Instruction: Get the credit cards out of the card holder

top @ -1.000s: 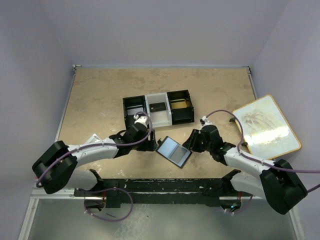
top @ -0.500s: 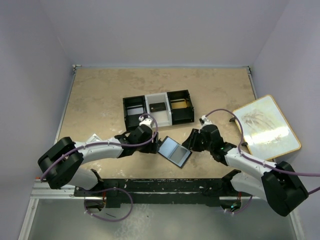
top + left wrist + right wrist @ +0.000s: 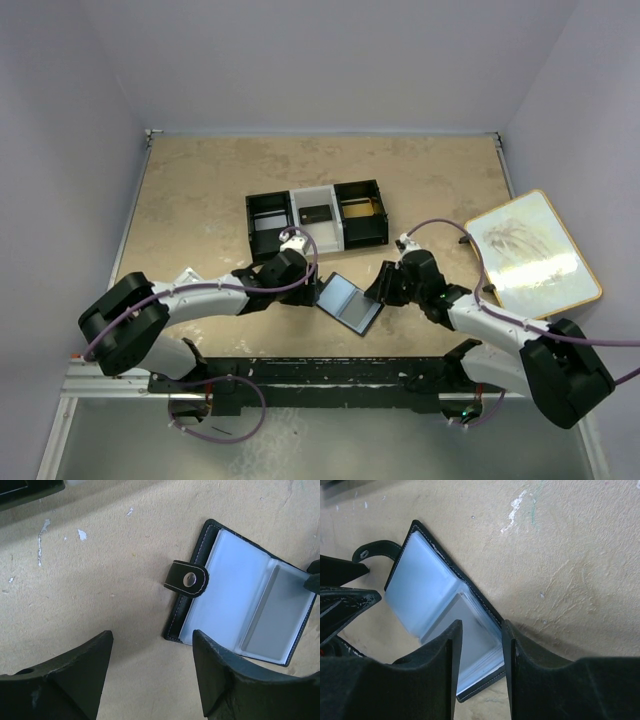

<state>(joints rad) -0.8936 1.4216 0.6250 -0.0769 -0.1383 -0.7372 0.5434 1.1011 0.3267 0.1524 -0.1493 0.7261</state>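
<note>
The card holder (image 3: pixel 348 302) lies open on the table, a black wallet with pale-blue clear sleeves up. In the left wrist view (image 3: pixel 245 610) its snap strap (image 3: pixel 189 579) points left. My left gripper (image 3: pixel 152 636) is open and empty, just left of the holder (image 3: pixel 308 290). My right gripper (image 3: pixel 480 627) is open, its jaws standing over the holder's right sleeve (image 3: pixel 435 595), one fingertip (image 3: pixel 314 577) at the holder's right edge. I cannot tell whether the sleeves hold cards. One dark credit card (image 3: pixel 316 213) and one gold one (image 3: pixel 362 207) lie in the tray.
A black-and-white three-compartment tray (image 3: pixel 268 228) stands behind the holder at mid-table. A white board with a wooden frame (image 3: pixel 533 250) lies at the right edge. Purple walls close in the table on three sides.
My left gripper has moved right, up close to the holder's left edge. The right gripper and the holder have hardly moved.
</note>
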